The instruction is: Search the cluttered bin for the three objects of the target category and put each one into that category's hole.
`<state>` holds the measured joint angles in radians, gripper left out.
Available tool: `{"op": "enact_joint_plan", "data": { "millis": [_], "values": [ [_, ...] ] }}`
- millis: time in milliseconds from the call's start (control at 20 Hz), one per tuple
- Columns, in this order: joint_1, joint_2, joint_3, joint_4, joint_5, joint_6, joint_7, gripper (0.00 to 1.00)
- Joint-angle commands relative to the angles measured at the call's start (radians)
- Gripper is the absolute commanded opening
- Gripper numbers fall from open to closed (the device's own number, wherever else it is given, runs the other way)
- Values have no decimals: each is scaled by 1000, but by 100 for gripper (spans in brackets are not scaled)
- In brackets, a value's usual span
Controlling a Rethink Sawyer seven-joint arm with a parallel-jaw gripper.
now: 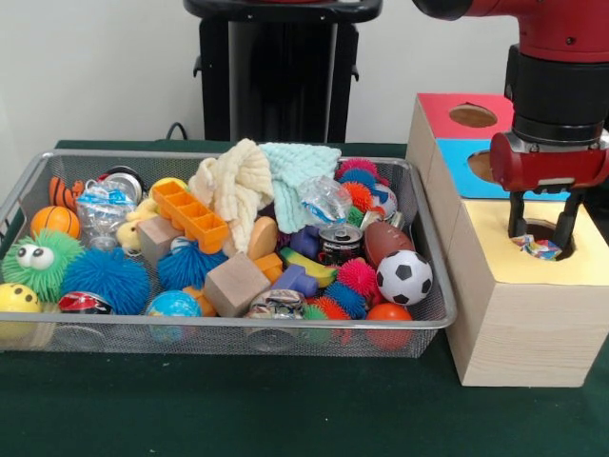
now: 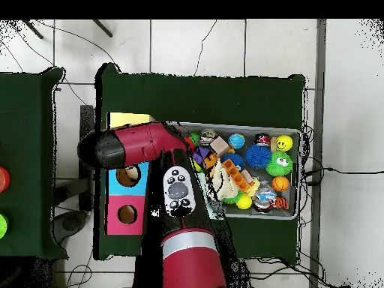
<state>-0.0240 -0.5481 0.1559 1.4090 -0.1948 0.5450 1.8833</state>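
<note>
Gripper (image 1: 540, 233) points straight down over the round hole in the yellow top (image 1: 495, 249) of the pale wooden sorting box (image 1: 519, 324). Its two black fingers (image 1: 517, 217) stand apart, open, tips at the hole's rim. Between and just below the tips sits a small crumpled multicoloured object (image 1: 539, 248), resting in the hole's mouth; whether the fingers touch it cannot be told, and it shows no clear long axis.

Red and black arm (image 2: 161, 161) descends vertically from above the box; in the overhead view its upper link lies across the box top, hiding the yellow section's hole.

Behind the yellow section: a blue panel (image 2: 112, 181) and a red panel (image 1: 442, 111), each with a round hole.

Just beside the box, a silver wire-mesh bin (image 1: 423, 328) on green cloth table (image 1: 238, 409). Inside: black-and-white soccer ball (image 1: 403, 276) at the corner near the box, brown toy football (image 1: 385, 241), dented drink can (image 1: 340, 243), spiky rubber balls, wooden blocks (image 1: 235, 283), orange plastic tray (image 1: 190, 216), cream (image 1: 238, 186) and mint knitted cloths (image 1: 295, 171).
</note>
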Motion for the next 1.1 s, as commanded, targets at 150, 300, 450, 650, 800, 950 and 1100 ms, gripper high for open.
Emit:
{"op": "enact_joint_plan", "data": {
  "millis": [150,300,450,650,800,950,1100],
  "values": [
    [-13,-3,58,60,-25,36,-3,100],
    [-19,-12,64,69,-19,38,-5,100],
    [-34,-24,81,82,-6,48,-16,100],
    [-30,-100,76,124,21,105,1,100],
    [13,-230,38,160,71,228,62,100],
    [26,-286,30,166,91,290,71,100],
    [28,-311,29,175,87,285,69,100]
  ]
}}
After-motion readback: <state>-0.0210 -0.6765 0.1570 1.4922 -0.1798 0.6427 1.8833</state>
